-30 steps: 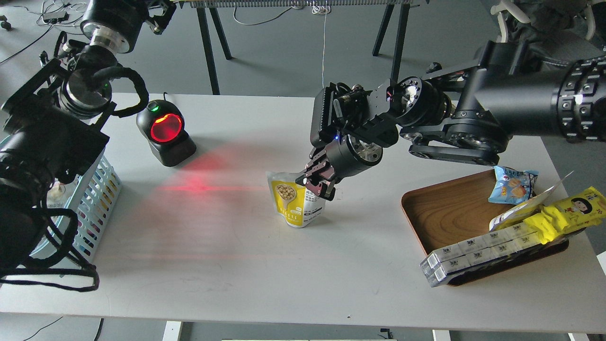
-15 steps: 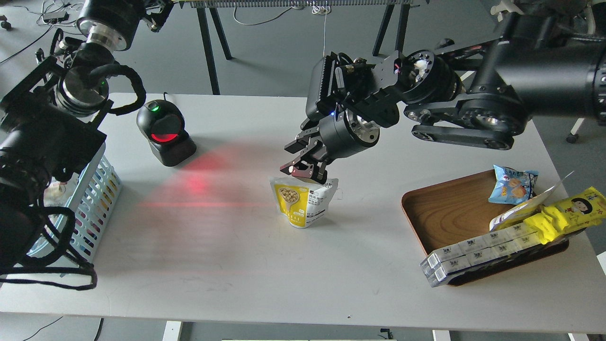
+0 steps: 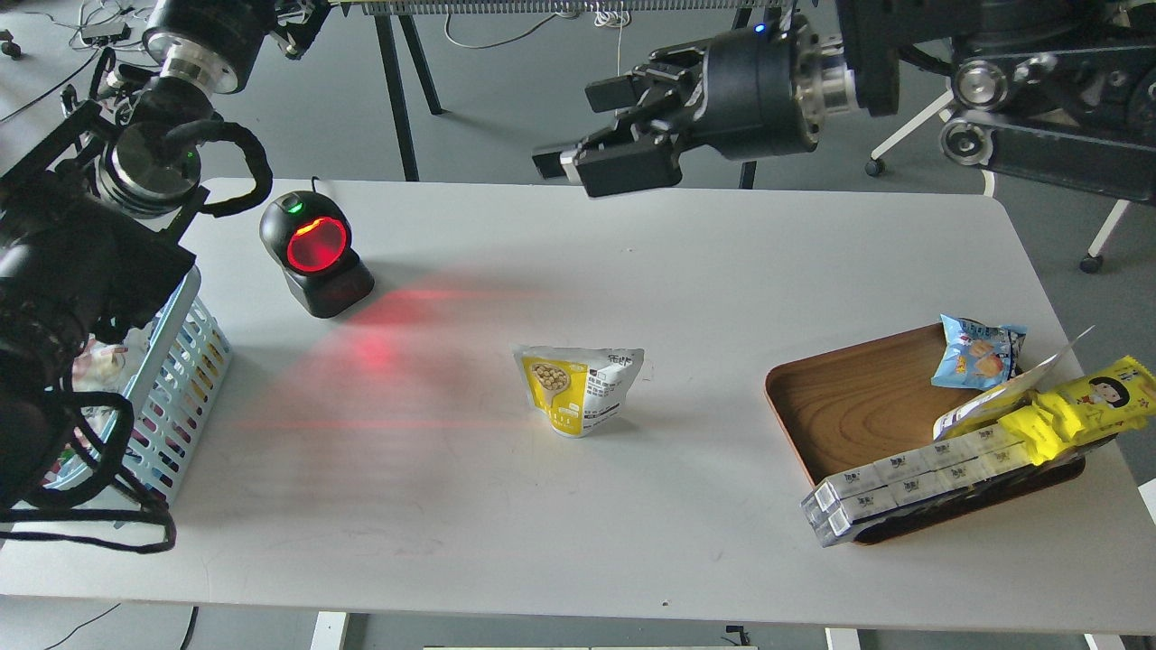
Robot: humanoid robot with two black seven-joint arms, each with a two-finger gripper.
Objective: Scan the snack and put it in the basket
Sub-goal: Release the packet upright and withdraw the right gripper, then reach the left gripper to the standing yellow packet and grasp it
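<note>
A: Where is the pouch (image 3: 580,390)?
B: Mid-bench (image 3: 632,506), standing, bent, yellow front and white back both showing. Nothing touches it.
A: Right gripper (image 3: 578,153)?
B: At 12 o'clock of the pouch, well apart, raised; jaws parted, empty.
A: Left gripper (image 3: 302,23)?
B: Top edge, jaws not readable.
A: Basket (image 3: 194,361)?
B: At 9 o'clock, bench's left edge. Scanner (image 3: 314,253) at 10 o'clock, glowing red.

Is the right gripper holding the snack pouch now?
No, the right gripper is open and raised high, while the snack pouch stands alone on the table.
</note>
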